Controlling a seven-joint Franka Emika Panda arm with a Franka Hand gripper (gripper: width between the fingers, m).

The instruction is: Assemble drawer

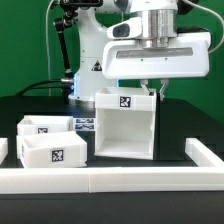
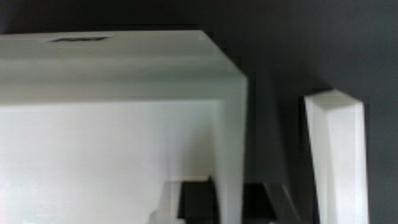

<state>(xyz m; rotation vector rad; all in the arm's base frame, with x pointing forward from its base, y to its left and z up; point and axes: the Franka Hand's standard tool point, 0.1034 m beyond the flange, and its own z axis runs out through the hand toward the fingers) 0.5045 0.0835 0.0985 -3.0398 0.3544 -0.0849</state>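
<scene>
1. The large white plastic cube-like hollow housing (image 1: 125, 130) of the drawer stands upright mid-bench (image 1: 185, 125), which is black. A black-and-white square tag (image 1: 126, 100) sits near its upper edge.
2. Exterior view: two small white rectangular plastic trays lie beside the housing. The rear tray (image 1: 45, 127) is at 9 o'clock. The front tray (image 1: 55, 152) is at 8 o'clock, just beside the housing, with its own tag facing the camera.
3. The claw (image 1: 152, 90) hangs from the white arm at 1 o'clock of the housing, down at its top edge.
4. Wrist view: the dark fingers (image 2: 196, 205) sit one on each side of the housing's thin side wall (image 2: 233, 130), with only a narrow gap. The pads press on the wall.
5. Wrist view: a white upright bar (image 2: 333, 150) stands apart from that wall; it is too blurred to identify.
6. A long low white border wall (image 1: 110, 180) runs along the bench at 6 o'clock, with another stretch at 4 o'clock.
</scene>
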